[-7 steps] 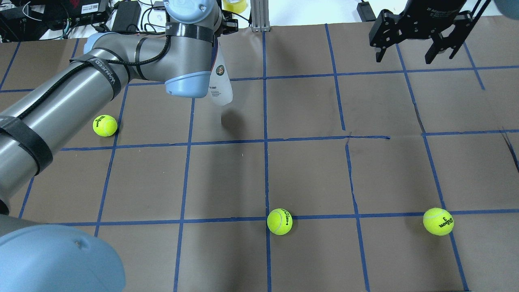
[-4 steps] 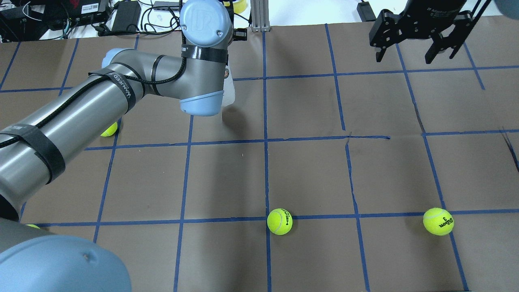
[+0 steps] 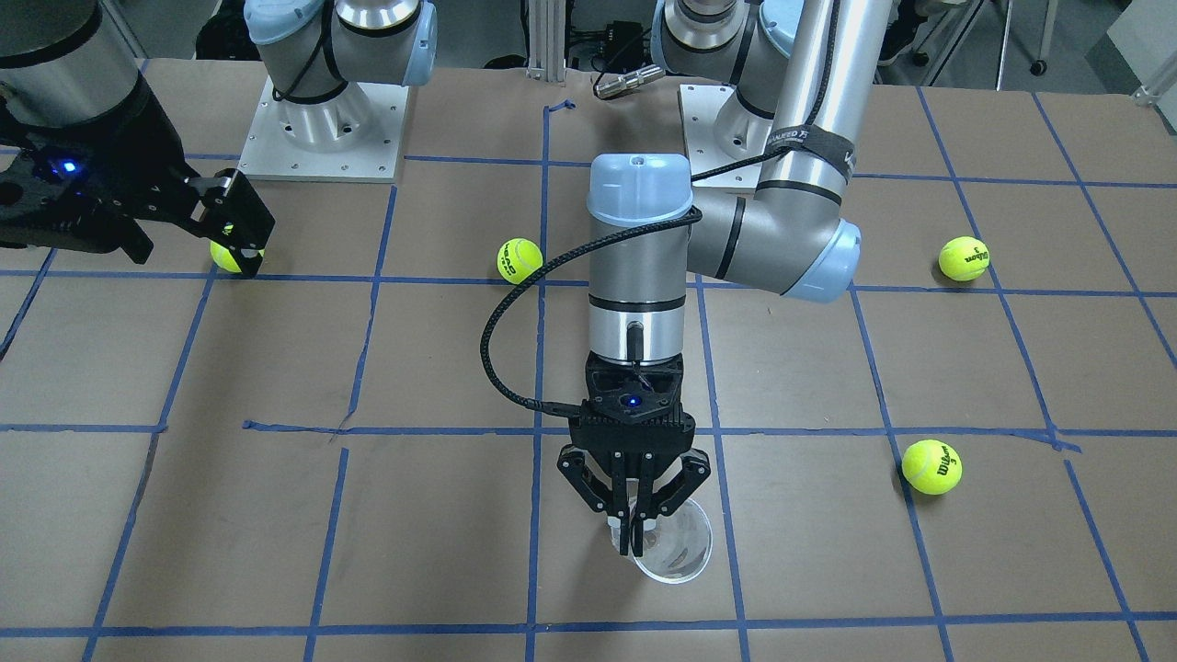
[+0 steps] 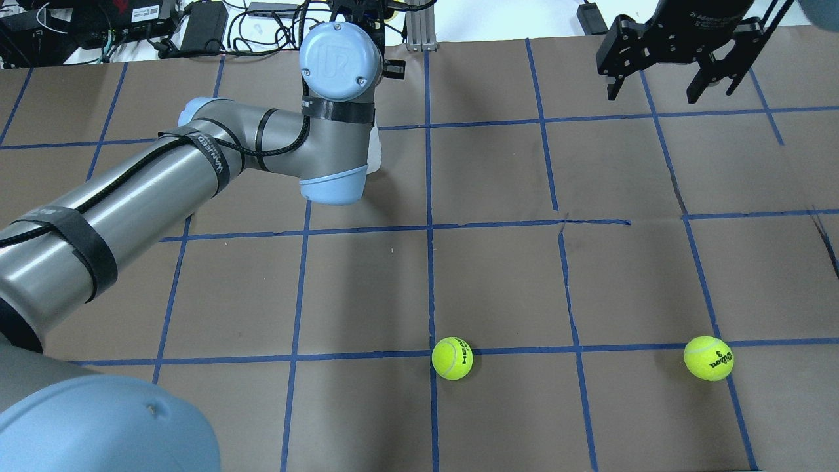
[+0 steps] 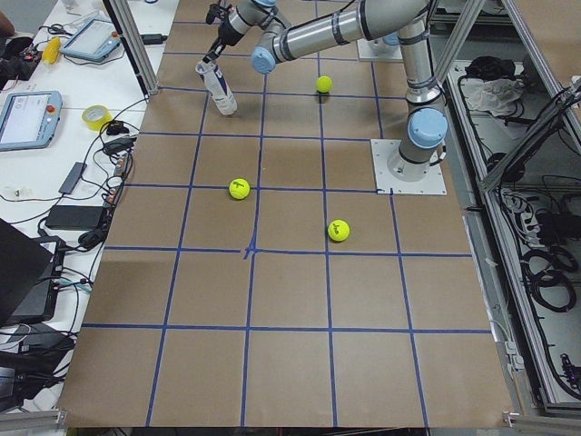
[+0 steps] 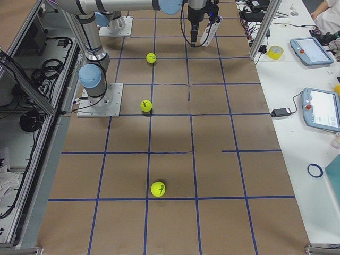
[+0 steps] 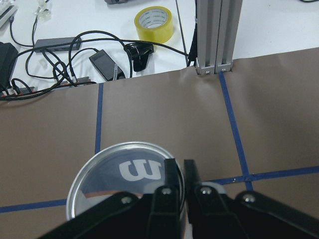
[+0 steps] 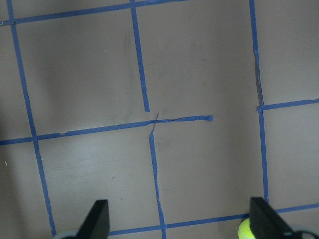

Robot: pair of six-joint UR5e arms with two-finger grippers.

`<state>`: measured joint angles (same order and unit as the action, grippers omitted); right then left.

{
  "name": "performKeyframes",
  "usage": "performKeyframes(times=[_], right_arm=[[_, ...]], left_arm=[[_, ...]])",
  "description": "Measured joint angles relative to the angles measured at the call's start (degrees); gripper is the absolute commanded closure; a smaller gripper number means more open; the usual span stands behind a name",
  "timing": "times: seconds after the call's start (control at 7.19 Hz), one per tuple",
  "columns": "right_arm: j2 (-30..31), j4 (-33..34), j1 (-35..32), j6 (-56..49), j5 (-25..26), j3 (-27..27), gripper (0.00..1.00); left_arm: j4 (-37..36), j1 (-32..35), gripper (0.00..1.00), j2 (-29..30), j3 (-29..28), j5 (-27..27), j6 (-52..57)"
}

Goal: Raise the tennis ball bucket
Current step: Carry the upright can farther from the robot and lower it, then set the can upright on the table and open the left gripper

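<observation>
The left gripper point(image 3: 634, 541) is pinching the rim of the tennis ball bucket point(image 3: 679, 552). Its fingers are pressing almost together, one inside the open mouth and one outside the clear wall. The bucket is hanging from that grip at the far side of the tabletop point(image 4: 498, 282), just left of the middle tape line. Both side views are showing it leaning rather than standing upright. Whether its base is touching the paper cannot be told. From overhead the left wrist is covering nearly all of it, leaving only a pale sliver showing.

The right gripper point(image 4: 654, 97) is hovering above the far right part of the tabletop, with its fingers spread wide and nothing between them.

Four tennis balls point(image 3: 519, 260) are lying on the tabletop, all well apart from the bucket. Two are sitting on the left side, one is near the middle, and one is showing partly behind a finger of the right gripper.
</observation>
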<state>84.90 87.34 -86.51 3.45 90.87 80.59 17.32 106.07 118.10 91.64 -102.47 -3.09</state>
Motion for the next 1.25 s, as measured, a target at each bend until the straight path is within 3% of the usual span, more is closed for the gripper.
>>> performKeyframes(times=[0.42,0.56,0.7,0.83,1.25], right_arm=[[0.0,-0.1,0.0,0.0,0.0,-0.1,0.0],[0.0,0.0,0.0,0.0,0.0,-0.1,0.0],[0.0,0.0,0.0,0.0,-0.1,-0.1,0.0],[0.0,0.0,0.0,0.0,-0.1,-0.1,0.0],[0.0,0.0,0.0,0.0,0.0,-0.1,0.0]], left_arm=[[-0.2,0.2,1.0,0.9,0.3,0.4,0.2],[-0.2,0.2,0.56,1.1,0.4,0.5,0.2],[-0.2,0.2,0.22,1.3,0.3,0.8,0.1],[-0.1,0.3,0.0,1.3,0.3,1.3,-0.2],[1.5,1.9,0.0,-0.4,0.1,1.7,-1.8]])
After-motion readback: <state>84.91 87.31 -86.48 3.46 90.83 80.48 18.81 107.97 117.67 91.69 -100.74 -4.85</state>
